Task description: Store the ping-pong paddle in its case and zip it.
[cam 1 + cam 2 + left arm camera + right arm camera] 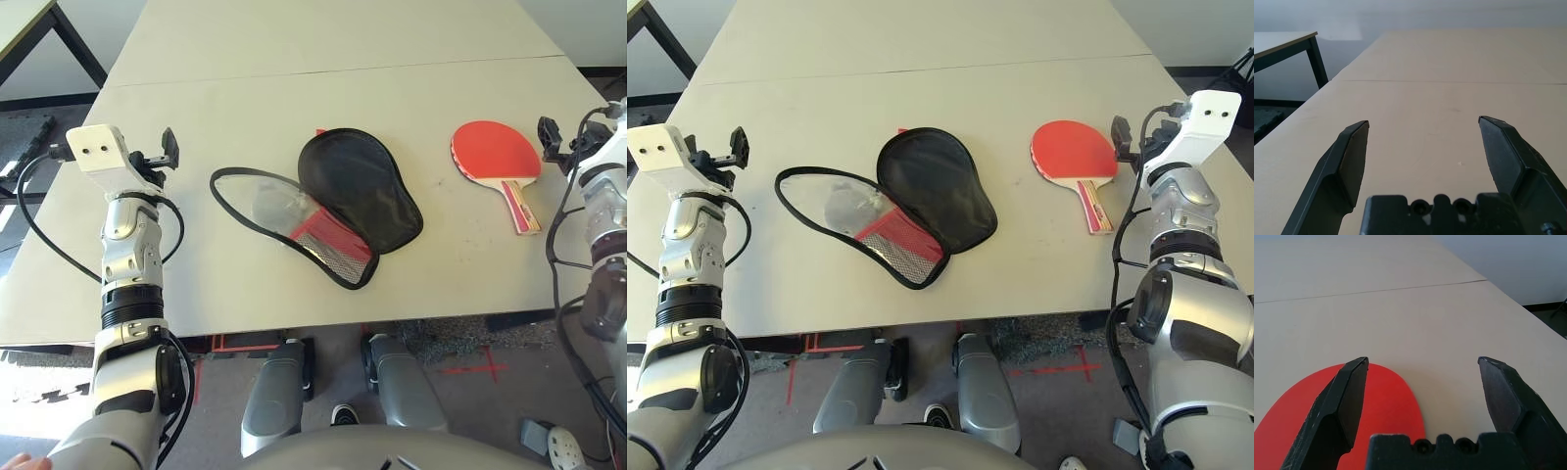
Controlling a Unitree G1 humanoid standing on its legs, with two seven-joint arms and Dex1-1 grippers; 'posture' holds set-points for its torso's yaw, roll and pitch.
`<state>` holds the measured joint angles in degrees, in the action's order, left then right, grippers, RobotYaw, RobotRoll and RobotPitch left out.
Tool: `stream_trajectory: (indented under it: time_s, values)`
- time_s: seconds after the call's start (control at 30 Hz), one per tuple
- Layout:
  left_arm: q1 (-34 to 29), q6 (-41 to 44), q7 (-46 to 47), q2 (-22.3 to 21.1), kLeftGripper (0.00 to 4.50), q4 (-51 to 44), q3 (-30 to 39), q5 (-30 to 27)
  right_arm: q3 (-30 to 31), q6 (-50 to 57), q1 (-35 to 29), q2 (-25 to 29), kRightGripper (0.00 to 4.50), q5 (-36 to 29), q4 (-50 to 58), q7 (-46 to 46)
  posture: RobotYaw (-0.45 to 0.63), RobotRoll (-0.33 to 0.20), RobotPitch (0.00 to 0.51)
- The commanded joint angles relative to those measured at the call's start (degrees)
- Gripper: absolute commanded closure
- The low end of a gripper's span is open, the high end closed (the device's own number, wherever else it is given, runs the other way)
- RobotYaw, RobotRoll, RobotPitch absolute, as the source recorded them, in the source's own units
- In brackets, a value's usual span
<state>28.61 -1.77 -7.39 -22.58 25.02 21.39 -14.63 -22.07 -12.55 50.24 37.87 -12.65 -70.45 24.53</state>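
The ping-pong paddle (496, 153) lies flat at the table's right, red face up, its pale handle (521, 207) pointing toward the front edge. The case (359, 186) lies unzipped in the middle, its black half folded back beside the silvery-lined half (266, 201), with red mesh (331, 241) showing at the front. My right gripper (550, 143) hovers open just right of the paddle head; the red face (1327, 431) sits under one finger. My left gripper (168, 149) stands open over bare table, left of the case.
A seam (323, 70) crosses the tan table (245, 284) behind the objects. A dark-legged second table (29, 24) stands at the far left. Cables (563, 255) hang along my right arm. Floor with red tape marks lies below the front edge.
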Motion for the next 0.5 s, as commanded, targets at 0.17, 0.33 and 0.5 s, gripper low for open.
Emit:
stream_trajectory:
  time_s: [0.17,0.33,0.5]
  values:
    - [-0.02,1.16,-0.21,-0.65,0.0,-0.97,0.66,-0.78,-0.56,-0.67,0.08,-0.34,0.04,-0.19,-1.3,-0.13,0.05,0.0,0.163]
    - [1.88,5.95,-1.95,-3.72,0.0,-4.81,1.54,-3.45,-0.21,-0.41,0.7,-0.97,0.04,0.04,-1.5,0.0,0.06,0.0,0.167]
    - [5.63,15.84,-7.21,-6.9,0.0,-12.35,0.2,-8.61,0.08,0.06,1.02,-1.34,0.04,0.21,-1.6,0.38,0.07,0.0,0.172]
